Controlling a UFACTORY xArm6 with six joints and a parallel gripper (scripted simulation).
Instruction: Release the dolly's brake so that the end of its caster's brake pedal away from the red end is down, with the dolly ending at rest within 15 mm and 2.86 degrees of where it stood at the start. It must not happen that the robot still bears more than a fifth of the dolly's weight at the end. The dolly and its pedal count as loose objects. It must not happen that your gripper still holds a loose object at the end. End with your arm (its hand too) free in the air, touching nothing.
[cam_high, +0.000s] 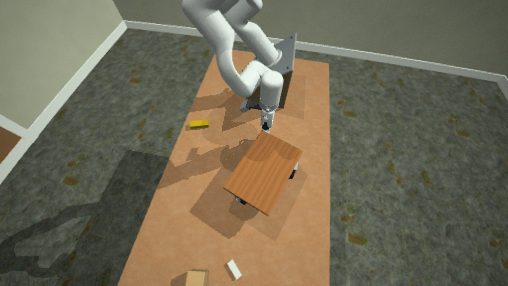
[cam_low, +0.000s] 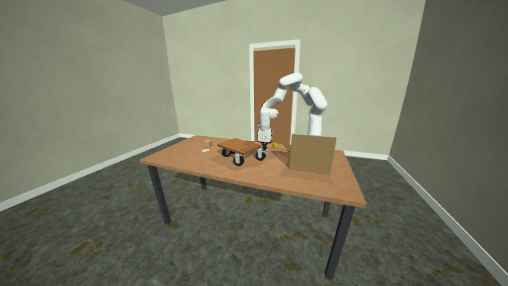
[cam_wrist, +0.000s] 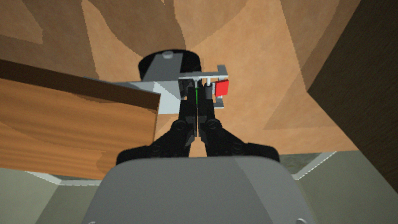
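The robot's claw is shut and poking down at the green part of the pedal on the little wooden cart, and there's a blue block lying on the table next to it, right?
Nearly. The block is yellow, not blue; the top view shows it. The rest holds: the shut claw is down at the pedal's green end by the cart.

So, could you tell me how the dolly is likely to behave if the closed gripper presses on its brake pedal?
The dolly stands on casters, so it may roll once unbraked. The shut gripper meets the pedal at one corner, so an off-vertical push could swivel it. Its flat, low deck looks unlikely to tip.
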